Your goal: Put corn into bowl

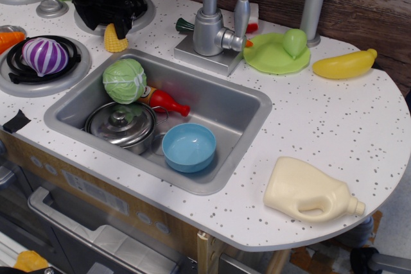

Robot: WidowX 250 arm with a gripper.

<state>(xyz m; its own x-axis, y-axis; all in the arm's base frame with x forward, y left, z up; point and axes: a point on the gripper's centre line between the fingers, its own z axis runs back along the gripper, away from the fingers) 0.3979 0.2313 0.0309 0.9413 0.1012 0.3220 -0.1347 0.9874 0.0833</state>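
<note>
Corn point(114, 40) sat on the speckled counter point(334, 120) just behind the back left corner of the sink point(225, 110), beside the rear burner point(131, 6). It was a short yellow cob with bumpy kernel rows, tilted, its upper end hidden under the black gripper point(110, 22). The gripper came down over the cob from above, dark fingers on either side of its top and touching it. Whether the jaws had actually clamped the cob could not be told; the black parts merged and the gap between them was not readable.

The bowl point(189, 147), light blue and smooth, stood upright in the front part of the sink, well apart from the corn. Just to its left stood the lidded steel pot point(121, 125). Behind the pot a green cabbage point(124, 81) leaned at the sink's left wall, with a red bottle-shaped toy point(166, 101) lying just beside it.

A purple-and-white striped vegetable point(44, 56) rested on the front left burner. A lime-green plate point(275, 54) carrying a green pear-like toy point(295, 42) lay right of the faucet point(215, 27), and a smooth yellow banana-like toy point(345, 64) lay further right. A cream jug point(310, 191) lay on its side near the counter's front right edge.
</note>
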